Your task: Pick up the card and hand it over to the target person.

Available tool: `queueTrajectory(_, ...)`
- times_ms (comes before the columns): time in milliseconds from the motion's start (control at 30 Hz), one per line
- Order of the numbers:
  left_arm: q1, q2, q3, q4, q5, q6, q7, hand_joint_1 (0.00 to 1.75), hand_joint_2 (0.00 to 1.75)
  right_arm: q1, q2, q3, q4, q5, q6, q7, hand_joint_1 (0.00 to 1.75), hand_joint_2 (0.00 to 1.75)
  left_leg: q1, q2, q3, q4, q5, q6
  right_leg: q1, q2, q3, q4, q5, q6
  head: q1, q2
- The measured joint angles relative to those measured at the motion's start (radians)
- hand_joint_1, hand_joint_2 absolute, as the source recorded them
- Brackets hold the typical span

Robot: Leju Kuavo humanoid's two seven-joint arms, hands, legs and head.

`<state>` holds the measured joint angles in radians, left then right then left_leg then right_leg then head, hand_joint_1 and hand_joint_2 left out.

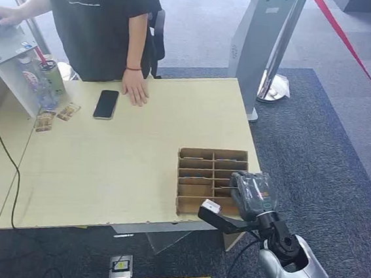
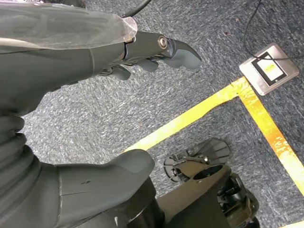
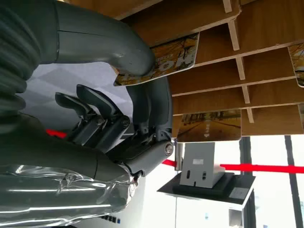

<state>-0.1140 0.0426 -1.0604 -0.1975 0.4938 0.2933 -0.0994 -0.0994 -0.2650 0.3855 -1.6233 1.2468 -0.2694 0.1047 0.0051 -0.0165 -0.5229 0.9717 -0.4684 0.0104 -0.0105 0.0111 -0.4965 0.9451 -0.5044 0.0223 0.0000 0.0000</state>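
R hand (image 1: 250, 194) is at the cardboard box (image 1: 211, 181) on the counter (image 1: 121, 166), near edge. Thumb & a finger pinch a card (image 3: 161, 59) poking out of a box slot. Card print too blurry to read. L hand (image 2: 143, 52) hangs over the carpet, fingers apart, holding nothing.

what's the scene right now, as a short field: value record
right hand: at the cardboard rack, thumb and a finger pinching a card
left hand: hangs over the carpet, fingers apart, holding nothing
cardboard rack: slotted, at the near right corner of the table, more cards in its slots
person: across the table, one hand flat on it
phone: face up beside that hand
handover: not yet done
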Motion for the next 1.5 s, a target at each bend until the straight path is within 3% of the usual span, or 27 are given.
queueTrajectory(267,0.002,0.008,0.0,0.001,0.003,-0.002,-0.005,0.0,1.75,0.059,-0.065,-0.089,-0.231,-0.087,0.007,-0.091,1.75,1.75,0.0,-0.001,-0.002,0.001,0.0,0.0,0.0,-0.001,-0.002,0.001,0.0,0.0,0.0,0.0)
queueTrajectory(633,-0.01,0.008,-0.011,-0.001,-0.006,0.001,0.002,0.0,1.75,0.052,-0.03,-0.203,-0.36,-0.114,-0.094,-0.112,1.75,1.75,0.0,0.0,-0.002,0.001,0.0,0.0,0.0,0.0,-0.002,0.002,0.0,0.0,0.0,0.0)
queueTrajectory(933,-0.026,0.004,-0.035,-0.006,-0.029,-0.011,0.017,0.0,1.75,-0.121,0.06,-0.131,-0.125,0.046,-0.12,-0.026,1.75,1.75,0.0,0.008,0.0,-0.001,0.002,-0.001,0.0,0.006,-0.003,0.0,0.004,-0.001,0.0,0.0)
queueTrajectory(1167,-0.03,-0.005,-0.049,-0.005,-0.043,-0.022,0.03,0.0,1.75,-0.28,0.107,-0.078,0.106,0.018,-0.178,0.003,1.75,1.75,0.001,0.008,0.002,-0.002,0.001,-0.001,0.001,0.007,0.0,-0.001,0.003,-0.001,0.0,0.0)
queueTrajectory(1500,-0.032,-0.004,-0.052,-0.007,-0.048,-0.025,0.033,0.0,1.75,-0.481,0.151,-0.005,0.347,0.009,-0.181,0.018,1.75,1.75,0.0,0.009,0.002,-0.001,0.001,-0.001,0.0,0.008,-0.001,0.001,0.003,-0.001,0.0,0.0)
